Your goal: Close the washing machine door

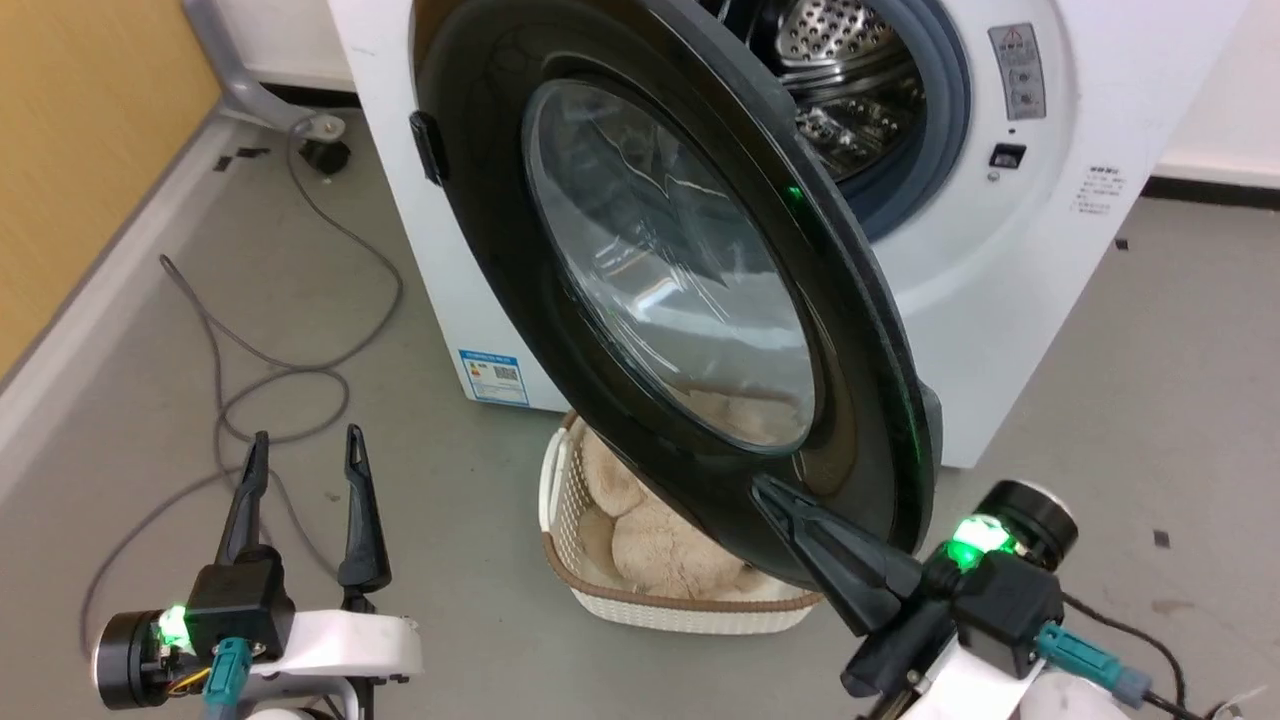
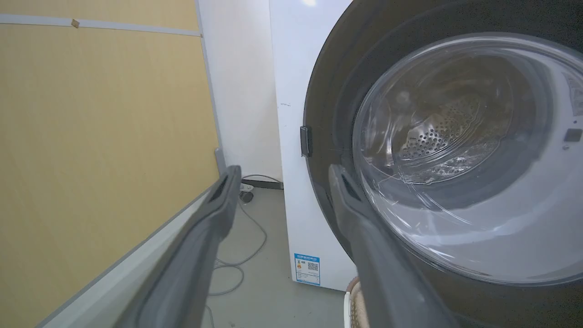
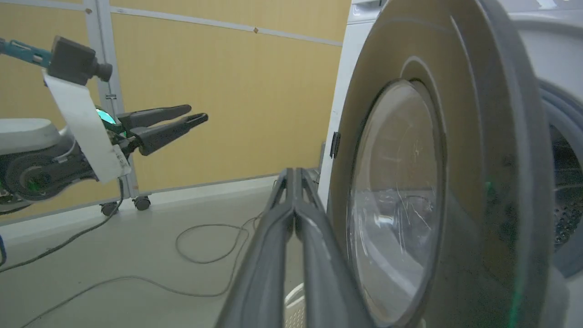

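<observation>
The washing machine (image 1: 1010,300) is a white box with its steel drum (image 1: 850,60) and grey gasket (image 1: 945,120) exposed. Its glossy black door (image 1: 480,200) stands swung partly out toward me, glass bowl at the centre. My right gripper (image 1: 765,490) is shut with nothing in it, and its tips sit at the lower outer face of the door. In the right wrist view those shut fingertips (image 3: 294,172) lie just left of the door (image 3: 478,136). My left gripper (image 1: 305,445) hangs open at the lower left, apart from the door (image 2: 455,255).
A white basket (image 1: 560,500) holding a beige plush sits on the floor under the door. Grey cables (image 1: 300,370) loop across the floor on the left. A yellow wall panel (image 1: 80,120) with a grey skirting borders the left side.
</observation>
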{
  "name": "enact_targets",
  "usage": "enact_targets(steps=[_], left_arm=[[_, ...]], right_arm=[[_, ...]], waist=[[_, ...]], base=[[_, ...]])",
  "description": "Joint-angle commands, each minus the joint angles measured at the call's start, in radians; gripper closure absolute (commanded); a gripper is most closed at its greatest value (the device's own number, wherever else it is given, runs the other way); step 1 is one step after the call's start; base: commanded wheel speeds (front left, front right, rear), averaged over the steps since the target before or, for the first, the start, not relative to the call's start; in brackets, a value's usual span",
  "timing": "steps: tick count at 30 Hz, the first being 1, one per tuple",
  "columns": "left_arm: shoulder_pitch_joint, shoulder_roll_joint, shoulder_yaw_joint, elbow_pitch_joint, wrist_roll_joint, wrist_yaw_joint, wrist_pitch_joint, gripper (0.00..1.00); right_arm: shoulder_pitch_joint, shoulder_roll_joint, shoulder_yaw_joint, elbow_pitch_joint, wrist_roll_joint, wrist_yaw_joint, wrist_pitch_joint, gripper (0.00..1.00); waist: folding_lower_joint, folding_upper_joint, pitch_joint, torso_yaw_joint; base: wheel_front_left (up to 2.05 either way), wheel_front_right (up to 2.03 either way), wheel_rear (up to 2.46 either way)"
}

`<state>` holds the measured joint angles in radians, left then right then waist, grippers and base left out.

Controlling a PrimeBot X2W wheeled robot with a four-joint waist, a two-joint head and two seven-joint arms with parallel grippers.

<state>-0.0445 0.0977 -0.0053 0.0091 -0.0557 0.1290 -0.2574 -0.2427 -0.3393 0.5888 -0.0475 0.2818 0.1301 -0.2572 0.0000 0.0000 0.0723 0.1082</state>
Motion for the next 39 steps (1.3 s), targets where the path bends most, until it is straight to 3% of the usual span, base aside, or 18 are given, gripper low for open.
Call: enact_targets(steps=[1, 20, 28, 39], left_arm=[[-0.010, -0.007, 0.004, -0.005, 0.008, -0.005, -0.004, 0.00], [-0.076, -0.027, -0.018, -0.028, 0.034, -0.016, -0.004, 0.00], [-0.133, -0.035, -0.034, -0.035, 0.031, -0.017, -0.004, 0.00], [-0.202, -0.044, -0.066, -0.051, 0.021, -0.015, -0.004, 0.00]], right_arm=[[0.013, -0.002, -0.010, 0.025, -0.010, 0.001, -0.005, 1.00], [-0.023, 0.003, -0.215, 0.226, -0.059, 0.001, -0.005, 1.00], [-0.145, -0.001, -0.331, 0.306, -0.079, 0.001, -0.005, 1.00], [-0.376, -0.054, -0.407, 0.462, -0.107, 0.001, -0.005, 1.00]], waist=[[0.0000, 0.0000, 0.012, -0.006], [0.0000, 0.0000, 0.133, -0.019], [0.0000, 0.0000, 0.224, -0.011], [0.0000, 0.0000, 0.330, 0.014]], base=[[0.00, 0.00, 0.00], [0.00, 0.00, 0.00], [0.00, 0.00, 0.00], [0.00, 0.00, 0.00]])
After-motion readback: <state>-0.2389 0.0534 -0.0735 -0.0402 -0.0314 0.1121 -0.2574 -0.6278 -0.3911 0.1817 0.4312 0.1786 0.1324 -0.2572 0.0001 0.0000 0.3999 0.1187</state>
